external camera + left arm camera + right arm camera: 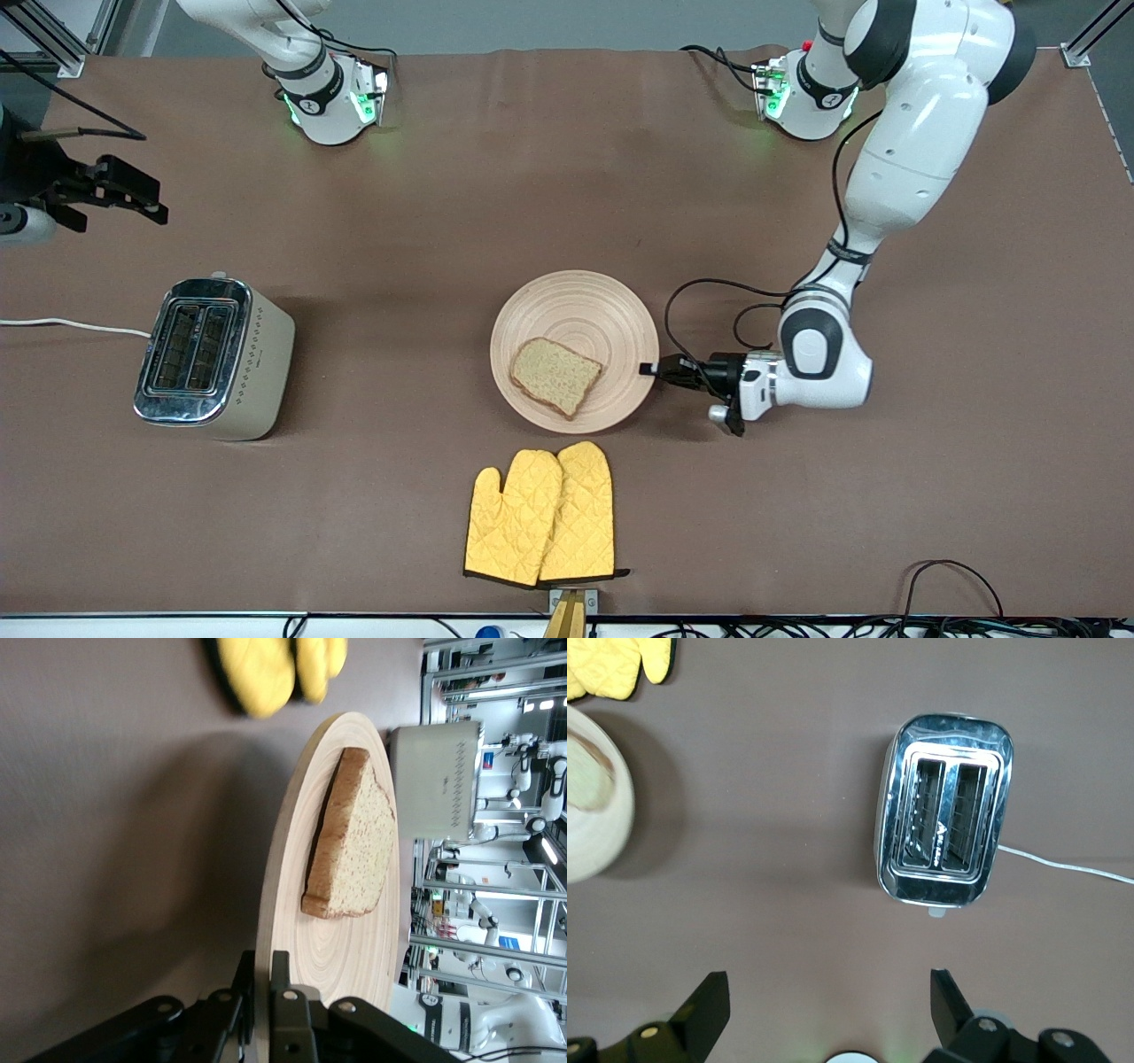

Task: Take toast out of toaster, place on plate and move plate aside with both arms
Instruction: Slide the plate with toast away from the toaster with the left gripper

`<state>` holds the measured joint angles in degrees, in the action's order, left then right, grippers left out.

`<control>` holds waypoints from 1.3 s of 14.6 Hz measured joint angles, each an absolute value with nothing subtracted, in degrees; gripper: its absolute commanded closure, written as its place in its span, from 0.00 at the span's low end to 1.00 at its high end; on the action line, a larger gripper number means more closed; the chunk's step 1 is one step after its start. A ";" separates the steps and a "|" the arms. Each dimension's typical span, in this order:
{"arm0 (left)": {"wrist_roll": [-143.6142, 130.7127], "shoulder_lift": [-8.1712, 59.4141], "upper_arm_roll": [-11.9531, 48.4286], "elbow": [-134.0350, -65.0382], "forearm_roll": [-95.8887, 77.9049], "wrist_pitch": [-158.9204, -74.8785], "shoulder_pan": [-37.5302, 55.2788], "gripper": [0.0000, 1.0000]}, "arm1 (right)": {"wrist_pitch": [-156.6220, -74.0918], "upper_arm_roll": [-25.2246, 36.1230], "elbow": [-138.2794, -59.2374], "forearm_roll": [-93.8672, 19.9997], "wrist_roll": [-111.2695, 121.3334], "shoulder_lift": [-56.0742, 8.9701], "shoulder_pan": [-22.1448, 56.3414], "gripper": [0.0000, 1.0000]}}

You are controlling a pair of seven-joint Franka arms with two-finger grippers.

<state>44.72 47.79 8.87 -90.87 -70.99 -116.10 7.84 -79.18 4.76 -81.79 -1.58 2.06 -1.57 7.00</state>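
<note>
- The plate [576, 306] is held up off the brown table [930, 496], about midway between the two ends.
- The toast [555, 376] lies on the plate, on the part nearer the front camera, crust all round and flat side up.
- The left gripper [654, 369] is low at the plate's rim, on the side toward the left arm's end of the table. Its fingers are closed on the edge of the plate; the left wrist view shows the rim [266, 930] running between the two black fingers [282, 992].
- The left arm [904, 168] comes down from its base and bends so that its wrist lies nearly level with the table.
- The right gripper [133, 195] waits in the air over the right arm's end of the table, fingers spread wide and holding nothing. In the right wrist view its two fingers [704, 1014] stand well apart with bare table between them.
- A toaster [213, 354] stands toward the right arm's end of the table, well apart from the plate. Its two slots face up and a white cord [71, 326] runs off from it toward the table's edge.
- A pair of yellow oven mitts [540, 518] lies flat, overlapping, just nearer the front camera than the plate and not touching it.
</note>
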 measured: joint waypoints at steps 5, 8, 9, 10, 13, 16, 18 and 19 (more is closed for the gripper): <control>42.24 37.36 8.60 -97.82 -65.36 -115.91 -1.72 0.99 | -79.92 5.29 -82.42 0.58 2.06 -0.59 6.84 0.00; 41.30 33.50 8.52 -102.77 -60.95 -115.76 -10.17 0.99 | -80.97 5.55 -82.94 0.84 2.05 -0.59 6.73 0.00; 41.45 32.75 8.49 -104.33 -60.60 -115.72 -12.79 0.99 | -81.80 5.60 -83.15 0.85 2.05 -0.60 6.72 0.00; 41.67 32.08 8.46 -105.79 -60.51 -115.73 -14.97 0.99 | -82.51 5.61 -83.32 0.84 2.04 -0.62 6.72 0.00; 43.27 30.54 8.43 -109.44 -60.48 -115.78 -20.32 0.98 | -83.04 5.61 -83.62 0.84 2.01 -0.65 6.72 0.00; 48.67 30.72 8.38 -111.61 -60.47 -115.87 -24.77 0.97 | -83.85 5.61 -83.78 0.84 2.01 -0.87 6.72 0.00; 51.26 31.28 8.35 -112.63 -60.47 -115.88 -27.35 0.97 | -84.19 5.57 -83.79 0.83 2.01 -1.10 6.75 0.00; 52.28 31.58 8.34 -112.93 -60.47 -115.88 -28.26 0.97 | -84.19 5.51 -83.79 0.82 2.01 -1.11 6.79 0.00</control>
<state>52.28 31.58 8.34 -112.93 -60.47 -115.88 -28.26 -84.19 5.51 -83.79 0.82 2.01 -1.11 6.79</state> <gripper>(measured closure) 0.912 0.000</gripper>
